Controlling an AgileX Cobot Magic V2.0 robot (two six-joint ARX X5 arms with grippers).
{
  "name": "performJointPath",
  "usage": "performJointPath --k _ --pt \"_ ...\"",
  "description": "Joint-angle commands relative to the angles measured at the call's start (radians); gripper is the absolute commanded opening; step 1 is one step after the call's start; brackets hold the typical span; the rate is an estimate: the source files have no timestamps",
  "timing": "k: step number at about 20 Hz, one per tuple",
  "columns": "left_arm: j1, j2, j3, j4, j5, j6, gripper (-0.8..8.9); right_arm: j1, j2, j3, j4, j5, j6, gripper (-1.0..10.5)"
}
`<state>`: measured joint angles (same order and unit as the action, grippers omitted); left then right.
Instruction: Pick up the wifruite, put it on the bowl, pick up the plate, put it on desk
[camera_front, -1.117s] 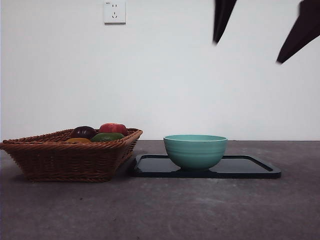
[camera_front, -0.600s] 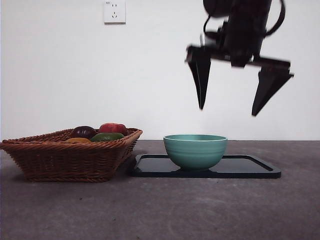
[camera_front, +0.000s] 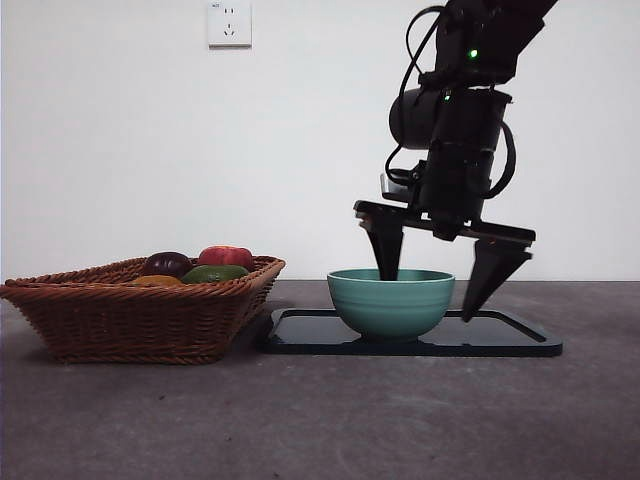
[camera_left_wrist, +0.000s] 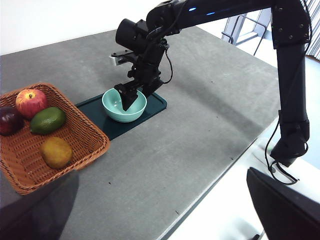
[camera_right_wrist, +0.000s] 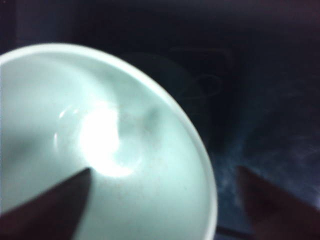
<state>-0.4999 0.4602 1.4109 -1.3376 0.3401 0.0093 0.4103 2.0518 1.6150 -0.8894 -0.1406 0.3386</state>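
- Front view: desk (camera_front: 320, 420), broad and grey, bearing all else; basket to one side, dark tray (camera_front: 500, 340) to the other, just beside each other.
- Right arm next in size, reaching in from above; right gripper (camera_front: 440, 272) spread wide astride the bowl's wall, one jaw dipped inside, the other outside over the tray; nothing clamped; seemingly set to pinch the rim and lift the bowl, though the fruit step looks undone.
- Basket (camera_left_wrist: 30, 165), wicker, holding four fruits: red apple, dark purple one, green one, and the wifruite (camera_left_wrist: 56, 152), orange-brown, lying untouched well apart from the gripper.
- Tray serving as the plate of the task, flat under the bowl; probably unliftable safely until the bowl is dealt with.
- Bowl (camera_front: 390, 300), mint green, upright on the tray, empty inside per the right wrist view; glazed wall likely slippery under a rim pinch.
- Left gripper: waiting high and far back; only a dark edge visible; jaws wide apart.
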Motion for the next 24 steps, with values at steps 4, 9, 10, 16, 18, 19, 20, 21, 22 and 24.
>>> performJointPath --k 4,9,10,16,18,19,20,21,22,24 --pt "-0.005 0.006 0.013 -0.008 0.002 0.003 5.94 0.004 0.029 0.022 0.036 0.01 -0.009 1.2" --pt "-0.005 0.007 0.013 -0.008 0.002 0.002 5.94 0.002 0.027 0.022 0.026 0.015 -0.01 0.1" --pt "-0.005 0.007 0.013 -0.009 0.002 0.002 5.94 0.002 0.027 0.023 0.025 0.017 -0.01 0.1" --pt "-0.005 0.006 0.007 -0.009 0.002 0.005 5.94 0.001 -0.074 0.023 -0.031 0.01 -0.045 0.1" --pt "-0.005 0.007 0.005 -0.009 0.002 0.005 5.94 0.002 -0.131 0.023 -0.08 0.011 -0.065 0.1" --pt "-0.005 0.007 0.005 -0.009 0.002 0.006 5.94 0.005 -0.16 0.023 -0.1 0.009 -0.076 0.1" --pt "-0.005 0.007 0.005 -0.009 0.002 0.006 5.94 0.005 -0.19 0.023 -0.12 0.01 -0.08 0.1" --pt "-0.005 0.007 0.005 -0.009 0.002 0.006 5.94 0.007 -0.223 0.02 -0.14 0.01 -0.091 0.1" --pt "-0.005 0.007 0.005 -0.009 0.002 0.005 5.94 0.011 -0.257 0.011 -0.157 0.01 -0.099 0.1" --pt "-0.005 0.007 0.005 -0.009 0.002 0.005 5.94 0.019 -0.343 -0.042 -0.177 0.009 -0.117 0.1"
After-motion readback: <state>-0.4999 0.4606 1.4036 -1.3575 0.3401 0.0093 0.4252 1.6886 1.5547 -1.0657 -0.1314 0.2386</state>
